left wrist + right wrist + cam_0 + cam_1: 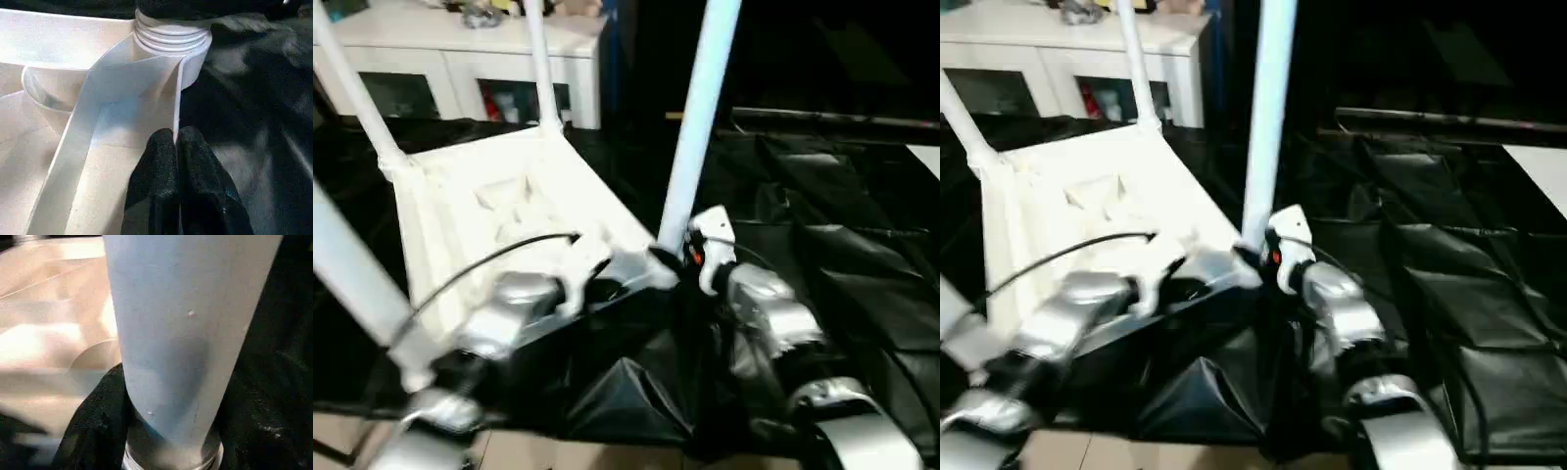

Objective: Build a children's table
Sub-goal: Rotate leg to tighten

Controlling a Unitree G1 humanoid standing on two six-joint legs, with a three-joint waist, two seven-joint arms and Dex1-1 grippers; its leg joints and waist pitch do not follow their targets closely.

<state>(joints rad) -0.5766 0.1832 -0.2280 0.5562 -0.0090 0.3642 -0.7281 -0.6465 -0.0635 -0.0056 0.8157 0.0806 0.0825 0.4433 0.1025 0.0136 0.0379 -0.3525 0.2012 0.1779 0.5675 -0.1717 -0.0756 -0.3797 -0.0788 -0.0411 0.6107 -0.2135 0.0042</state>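
The children's table (499, 211) lies upside down on black sheeting, ribbed underside up, with its white tube legs pointing upward. My left gripper (176, 142) is shut on the thin rim wall of the top, close to the near right corner's threaded socket (171, 36). My right gripper (674, 257) sits at the foot of the near right leg (700, 108), its black fingers (95, 431) closed against the tube just above the socket. Two more legs (357, 98) (538, 59) stand at the far corners, and another leg (352, 279) rises at the near left.
A white cabinet (460, 49) with glass-fronted compartments stands behind the table. Wrinkled black sheeting (842, 255) covers the work surface to the right. Light flooring (558, 455) shows along the near edge.
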